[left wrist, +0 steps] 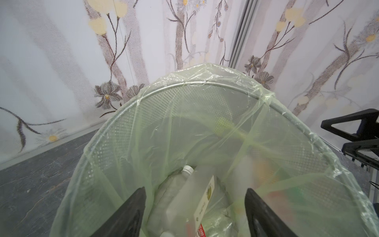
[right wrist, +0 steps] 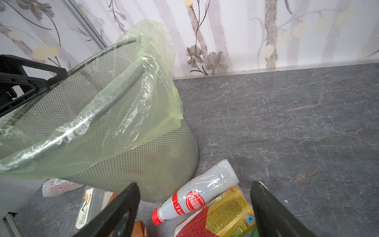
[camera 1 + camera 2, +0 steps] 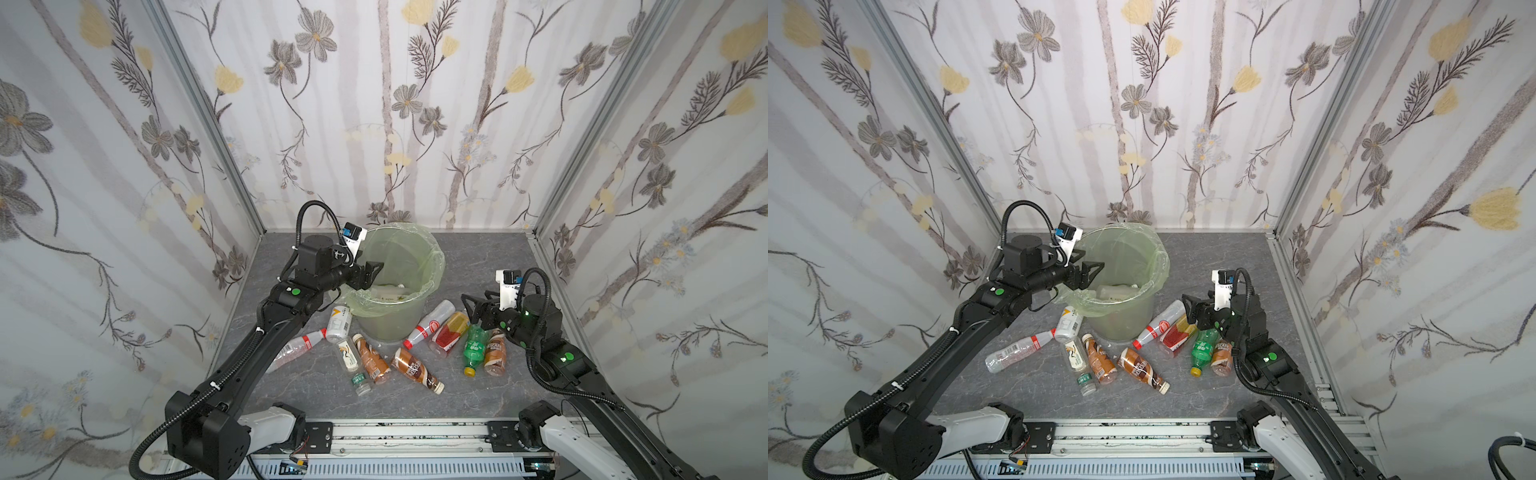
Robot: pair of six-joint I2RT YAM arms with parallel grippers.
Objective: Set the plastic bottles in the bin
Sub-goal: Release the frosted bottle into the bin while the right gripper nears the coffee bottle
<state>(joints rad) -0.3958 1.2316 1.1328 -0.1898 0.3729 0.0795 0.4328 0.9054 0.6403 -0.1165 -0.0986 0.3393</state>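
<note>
Looking down in a top view, the bin (image 3: 390, 322) sits at centre frame. The left gripper (image 3: 371, 271) hangs over its left rim, jaws apart, with nothing between them. Most bottles (image 3: 415, 370) lie on their sides on the grey top (image 3: 478, 257), fanned out below the bin. Right of centre, the right gripper (image 3: 471, 309) hovers just above a tight cluster: white bottle (image 3: 430, 325), tea bottle (image 3: 449, 334) and green bottle (image 3: 473, 345). Its jaws stand apart too, and are empty.

In the left wrist view, two black fingers (image 1: 127, 213) rise wide apart from the bottom edge. Between them, down inside the bag (image 1: 256, 98), lies a clear bottle (image 1: 180, 197) with a white cap.

In the right wrist view, the fingers (image 2: 123, 205) spread across the lower frame. Below them the white bottle (image 2: 196, 199) and tea bottle (image 2: 221, 217) lie side by side, touching. The white one is just beside the bin's mesh wall (image 2: 153, 164).

To my eye these bottles look empty, so they should be light. Their thin walls would dent under a hard squeeze, and their slick round sides could roll or squirt out of the jaws. I would take one across the middle of its body, square to its length, rather than at the tapering neck or cap. The tea bottle looks flatter-sided and may be the surest hold. With neighbours touching, a finger may well nudge one.
</note>
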